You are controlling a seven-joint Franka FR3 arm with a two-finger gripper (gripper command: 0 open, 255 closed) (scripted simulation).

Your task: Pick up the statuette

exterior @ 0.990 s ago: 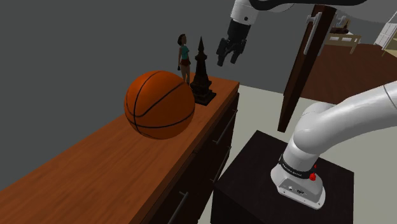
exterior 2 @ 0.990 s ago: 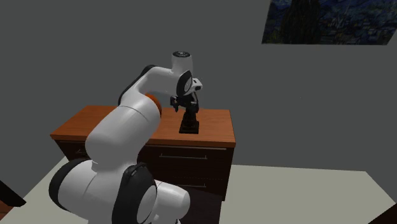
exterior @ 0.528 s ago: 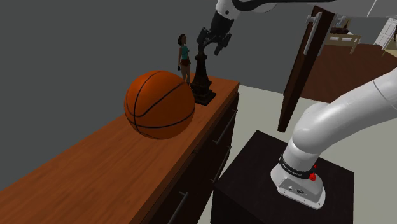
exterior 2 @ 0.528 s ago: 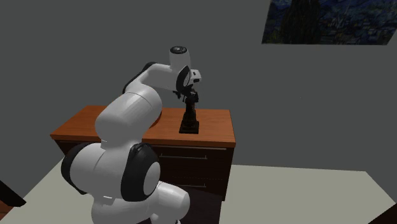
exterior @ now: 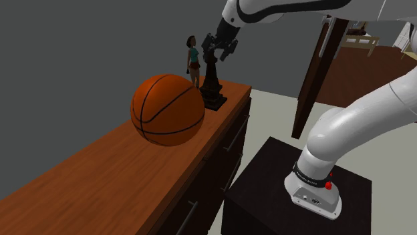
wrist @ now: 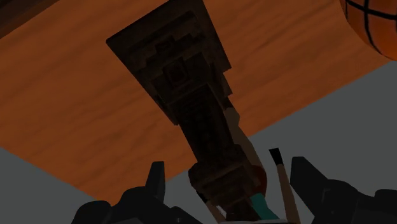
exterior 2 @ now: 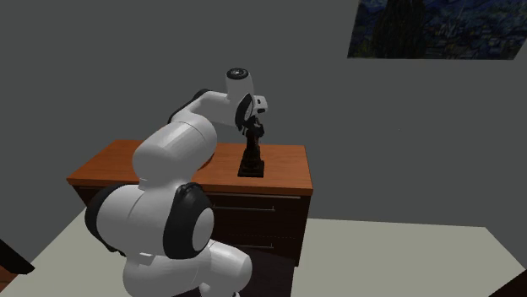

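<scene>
At the shoulder view's left, a basketball (exterior: pixel 168 110) sits on the wooden top of the dresser (exterior: pixel 100 180). To its right and further back stands a small figure of a woman (exterior: pixel 193 60). Just to the right of her is the statuette (exterior: pixel 212 83), a dark tapering tower on a square base, upright near the end of the dresser. It is close enough to the ball that the ball hides part of its base.

The hand (exterior: pixel 217 48) is at the tower's tip. The wrist view shows it open, with one finger (wrist: pixel 156 178) on each side of the upper shaft (wrist: pixel 191 108) and neither touching it, so nothing is held. The shaft looks nearer one finger than the other.

The step in hand appears to be setting the grip. It would go best if the hand centred the shaft between its fingers, then sank to where the tower is thicker, since the thin tip gives little to hold. It should close squarely and lift straight up, because a sideways drift could knock over the woman behind.

To the right of the hand, the stand (exterior: pixel 294 193) sits on the floor, well clear.
</scene>
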